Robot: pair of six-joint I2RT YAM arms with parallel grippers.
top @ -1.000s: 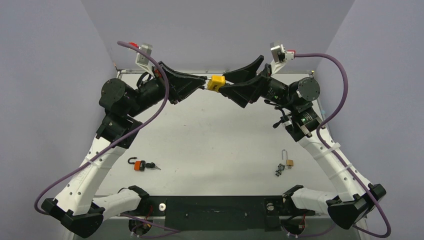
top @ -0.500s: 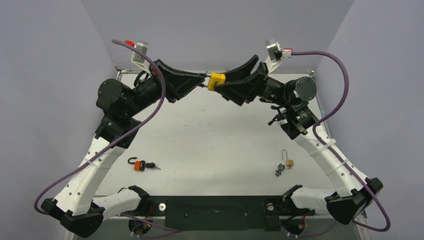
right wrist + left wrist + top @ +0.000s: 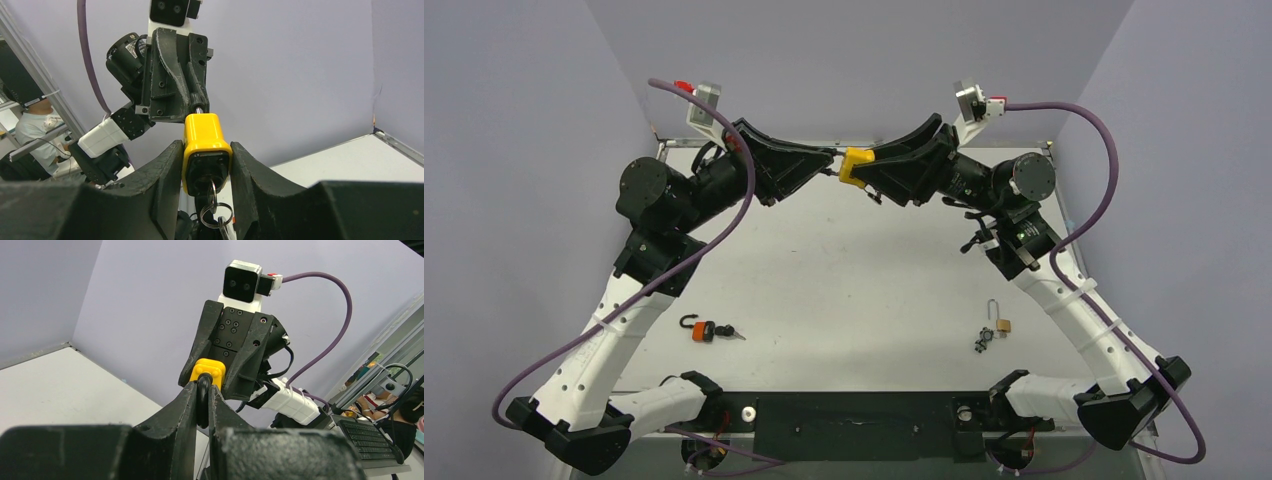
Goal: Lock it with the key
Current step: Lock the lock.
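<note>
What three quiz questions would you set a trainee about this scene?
1. True or false: the yellow padlock rests on the table.
2. Which part of it does the left pincer grip? A body, B shackle, C key.
3. Fill in: ___ other padlocks lie on the table.
Key: 1 false, it is held in the air; 2 B; 3 two, the orange padlock and the brass padlock.

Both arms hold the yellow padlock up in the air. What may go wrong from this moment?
1. The left gripper pinches only the thin shackle of the boxy yellow padlock, so the lock may swivel or slip.
2. The right gripper clasps the body close to the small metal key and its rings; it may press on the key.
</note>
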